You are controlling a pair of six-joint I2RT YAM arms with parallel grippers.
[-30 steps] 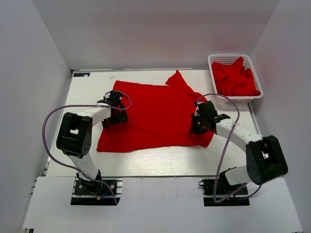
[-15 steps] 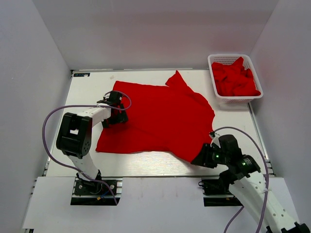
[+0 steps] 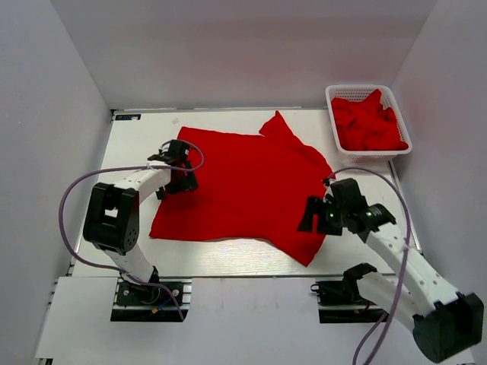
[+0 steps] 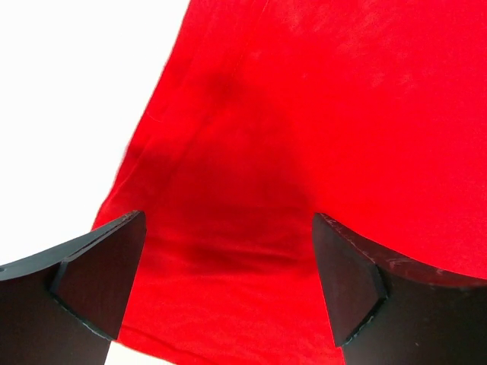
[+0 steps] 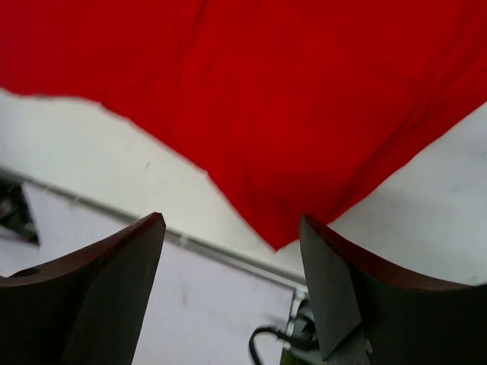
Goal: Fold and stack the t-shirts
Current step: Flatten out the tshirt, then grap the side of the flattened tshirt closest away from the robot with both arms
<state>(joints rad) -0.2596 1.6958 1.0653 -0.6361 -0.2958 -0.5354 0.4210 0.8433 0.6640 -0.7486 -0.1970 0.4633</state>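
Note:
A red t-shirt (image 3: 243, 182) lies spread flat across the white table (image 3: 137, 152), with one sleeve pointing to the far side. Its near right corner (image 3: 307, 261) reaches almost to the table's front edge. My left gripper (image 3: 181, 179) hovers low over the shirt's left edge. In the left wrist view its fingers (image 4: 103, 270) stand wide apart above the red cloth (image 4: 304, 137), holding nothing. My right gripper (image 3: 310, 217) hangs open above the shirt's near right part. The right wrist view shows that pointed corner (image 5: 280, 239) lying free between the spread fingers (image 5: 327, 289).
A white basket (image 3: 332, 93) at the far right corner holds more crumpled red t-shirts (image 3: 369, 122). White walls close in the table on three sides. The arm bases and a white front ledge (image 3: 243, 312) sit at the near edge.
My right gripper dragged the shirt's right hem towards the front edge, opened and let it go, then drew back up over the shirt. The left arm barely shifted.

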